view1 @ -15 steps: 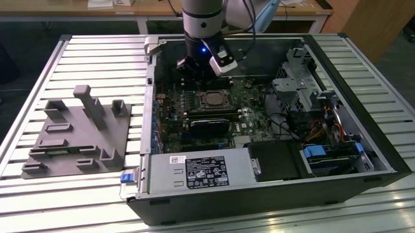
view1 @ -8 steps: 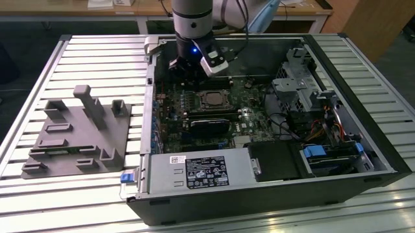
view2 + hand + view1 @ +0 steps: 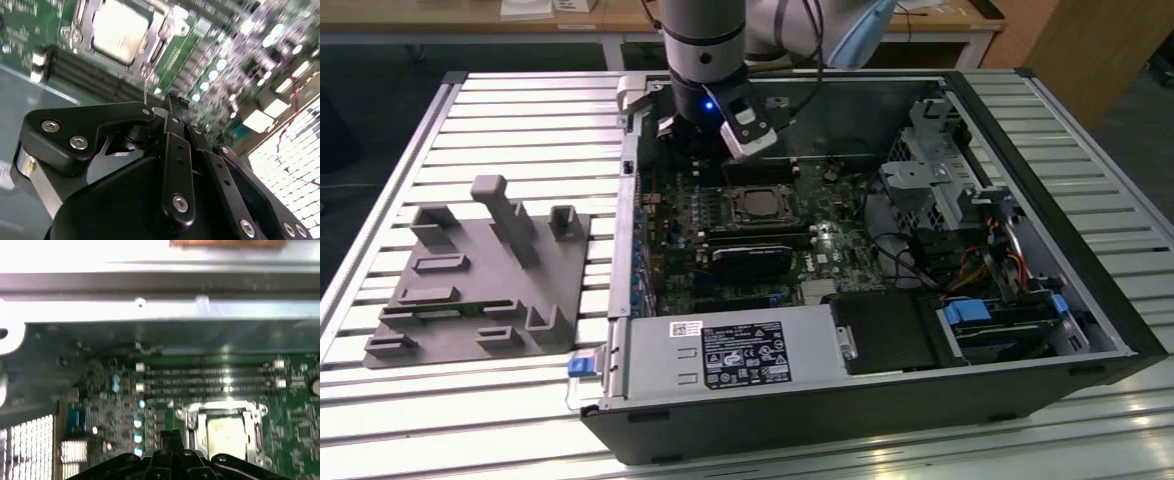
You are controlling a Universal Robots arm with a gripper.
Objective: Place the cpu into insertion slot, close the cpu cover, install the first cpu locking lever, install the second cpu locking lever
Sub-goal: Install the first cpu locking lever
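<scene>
The cpu [image 3: 758, 205] lies flat in the insertion slot [image 3: 188, 421] on the green motherboard; its pale metal top [image 3: 120, 30] shows in both wrist views [image 3: 225, 432]. The cpu cover [image 3: 161, 31] lies down over it as a silvery frame [image 3: 252, 426] around the chip. My gripper [image 3: 172, 100] hangs a little above the board beside one corner of the socket, its black fingers shut with nothing seen between them [image 3: 171, 435]. A thin silvery lever rod [image 3: 146, 84] stands up from the socket's edge close to the fingertips.
The open black computer case [image 3: 1067, 260] lies on a slatted table. Long black memory slots [image 3: 205, 382] run beside the socket, with the case's metal wall [image 3: 150, 310] behind. A grey fixture plate [image 3: 480, 280] sits on the exterior view's left. A drive cage [image 3: 934, 180] and power supply [image 3: 734, 355] flank the board.
</scene>
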